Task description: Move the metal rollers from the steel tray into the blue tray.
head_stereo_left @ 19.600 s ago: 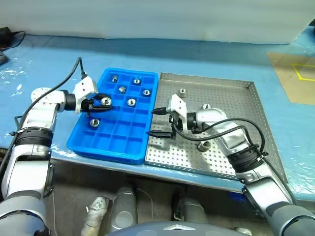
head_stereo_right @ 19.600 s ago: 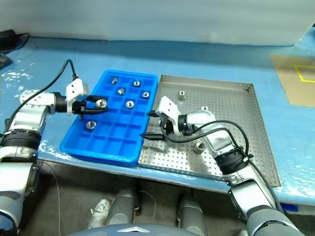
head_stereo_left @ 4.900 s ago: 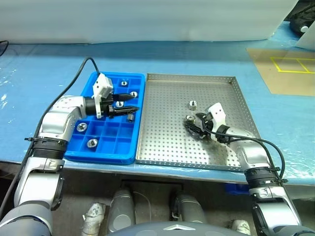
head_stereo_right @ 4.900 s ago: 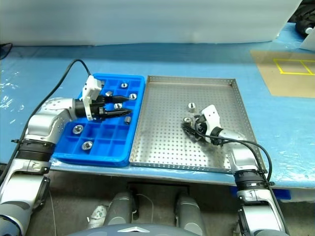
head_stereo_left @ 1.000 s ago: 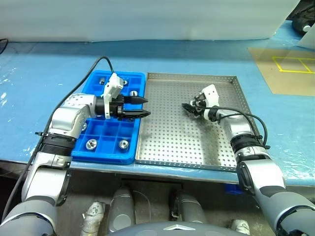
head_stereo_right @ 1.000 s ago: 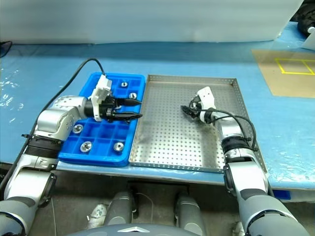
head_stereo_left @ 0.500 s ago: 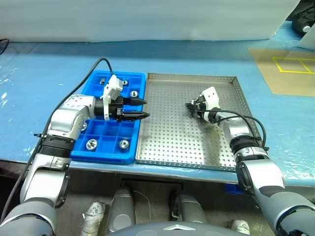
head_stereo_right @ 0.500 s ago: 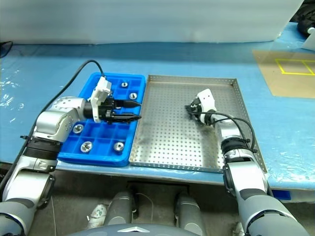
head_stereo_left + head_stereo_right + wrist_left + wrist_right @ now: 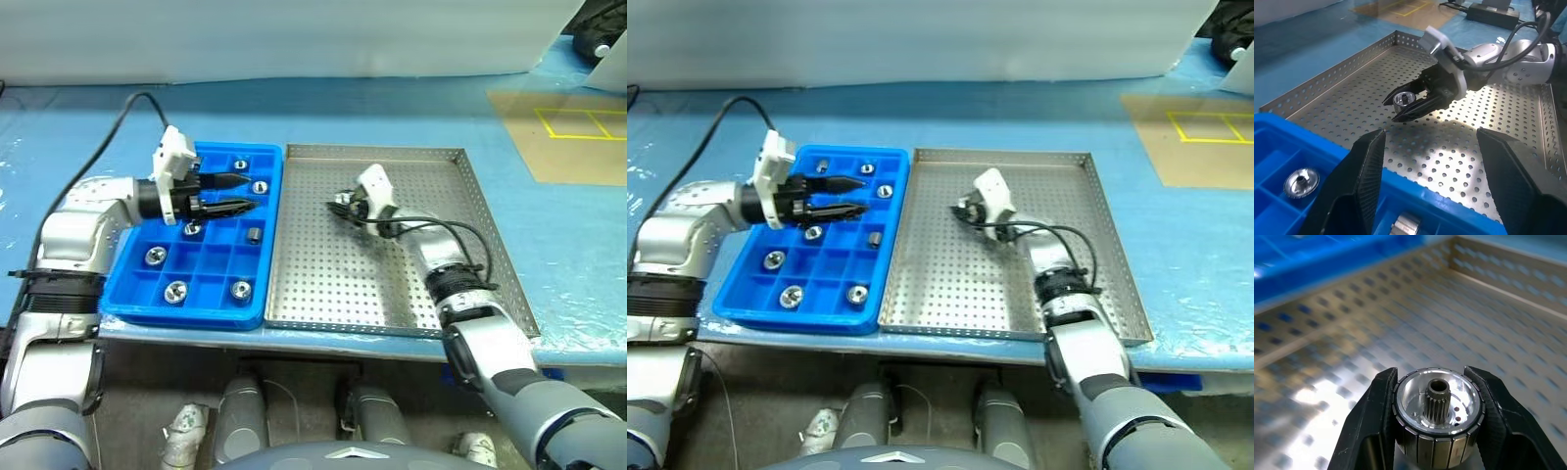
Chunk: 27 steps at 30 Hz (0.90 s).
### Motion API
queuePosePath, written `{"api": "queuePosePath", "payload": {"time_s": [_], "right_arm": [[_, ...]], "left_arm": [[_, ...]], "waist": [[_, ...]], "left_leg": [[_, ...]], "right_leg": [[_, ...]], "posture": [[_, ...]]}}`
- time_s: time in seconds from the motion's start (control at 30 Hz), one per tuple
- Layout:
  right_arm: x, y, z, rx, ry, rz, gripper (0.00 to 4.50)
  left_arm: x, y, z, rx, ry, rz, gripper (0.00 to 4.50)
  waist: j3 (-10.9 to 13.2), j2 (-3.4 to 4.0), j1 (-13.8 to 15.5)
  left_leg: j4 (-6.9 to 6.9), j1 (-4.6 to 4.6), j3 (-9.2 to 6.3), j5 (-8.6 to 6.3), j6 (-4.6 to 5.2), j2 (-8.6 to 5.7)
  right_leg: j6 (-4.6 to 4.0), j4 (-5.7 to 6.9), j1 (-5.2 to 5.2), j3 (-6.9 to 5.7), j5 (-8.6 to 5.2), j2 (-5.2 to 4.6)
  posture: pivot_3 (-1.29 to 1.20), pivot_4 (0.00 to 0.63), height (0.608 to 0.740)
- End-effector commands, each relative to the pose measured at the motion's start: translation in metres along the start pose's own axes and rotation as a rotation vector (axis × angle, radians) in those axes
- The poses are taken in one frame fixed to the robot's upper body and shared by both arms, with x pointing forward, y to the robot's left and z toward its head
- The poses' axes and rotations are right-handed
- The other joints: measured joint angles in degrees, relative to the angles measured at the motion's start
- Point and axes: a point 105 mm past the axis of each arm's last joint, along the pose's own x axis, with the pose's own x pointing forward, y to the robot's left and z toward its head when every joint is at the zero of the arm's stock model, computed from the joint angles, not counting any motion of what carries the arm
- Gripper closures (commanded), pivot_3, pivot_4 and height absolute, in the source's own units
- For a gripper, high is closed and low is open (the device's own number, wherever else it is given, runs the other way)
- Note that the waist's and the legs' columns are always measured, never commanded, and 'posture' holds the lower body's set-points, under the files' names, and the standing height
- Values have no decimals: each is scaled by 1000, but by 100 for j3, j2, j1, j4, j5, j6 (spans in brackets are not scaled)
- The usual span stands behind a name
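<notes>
Right tool point(image 9: 1437, 423): gripping one metal roller point(image 9: 1439, 413) between both black fingers, hovering over the perforated floor of the steel tray point(image 9: 323, 284), toward the tray's far-left part, not touching the floor.
Held roller: sitting squarely between the fingers, showing a ribbed silvery rim and a small toothed hub with a dark centre hole; also showing from the left wrist view point(image 9: 1404, 99), pinched at the fingertips.
Left tool point(image 9: 238, 193): hanging over the far rows of the blue tray point(image 9: 137, 304), pointing toward the steel tray, fingers standing partly apart and holding nothing.
Blue tray: lying just beside the steel tray's left rim on the blue surface point(image 9: 392, 108), rims touching or nearly so.
Rollers in the blue tray: resting one per compartment — one near the far-right corner point(image 9: 260, 187), two more in the far rows point(image 9: 242, 164), one under the left tool point(image 9: 193, 229), one lying on its side in the right column point(image 9: 254, 234), one at the left point(image 9: 155, 256), two in the nearest row point(image 9: 176, 289) point(image 9: 241, 289).
Steel tray floor: lying bare apart from the right tool above it.
Surface: carrying a brown sheet with yellow lines point(image 9: 573, 132) at the far right.
</notes>
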Motion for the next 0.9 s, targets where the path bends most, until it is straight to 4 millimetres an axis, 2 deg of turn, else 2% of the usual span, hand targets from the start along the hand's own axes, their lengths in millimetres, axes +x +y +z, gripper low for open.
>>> {"api": "queuePosePath", "payload": {"time_s": [0.03,0.2,0.33,0.43,0.63,0.77,0.9], "right_arm": [[16,46,41,-63,-111,203,2819],[35,96,61,-85,-156,402,2819],[49,119,64,-86,-158,492,2819],[61,139,56,-97,-133,561,2819],[64,147,52,-97,-126,611,2819],[64,141,39,-97,-87,591,2819],[64,136,36,-106,-80,574,2819]], "left_arm": [[-24,-6,9,27,-4,52,1348],[-47,-15,5,14,16,131,1348],[-61,-22,2,-2,25,195,1348],[-75,-30,-3,-16,42,260,1348],[-84,-38,-4,-31,38,308,1348],[-86,-39,-6,-37,40,322,1348],[-83,-38,-5,-34,36,314,1348]], "waist": [[0,0,35],[1,-2,207],[2,-1,359],[2,-2,390],[4,1,578],[3,-1,605],[3,-1,601]], "left_leg": [[-2,-3,0,-2,3,0],[-30,-6,-6,-4,2,12],[-37,-6,-7,-1,-5,20],[-38,3,-17,1,-7,25],[-50,7,-23,11,-25,33],[-50,7,-31,11,-25,31],[-50,9,-31,12,-27,33]], "right_leg": [[0,-2,0,-2,0,0],[-5,-20,-6,-12,-3,-4],[-7,-19,-6,-18,-5,-8],[-8,-19,-5,-11,-6,-10],[-17,-14,-4,-18,-12,-8],[-16,-14,-4,-17,-12,-8],[-16,-13,-4,-17,-12,-6]], "posture": [[73,150,740],[171,150,740],[261,150,740],[295,150,740],[344,150,740],[350,150,740],[339,150,740]]}}
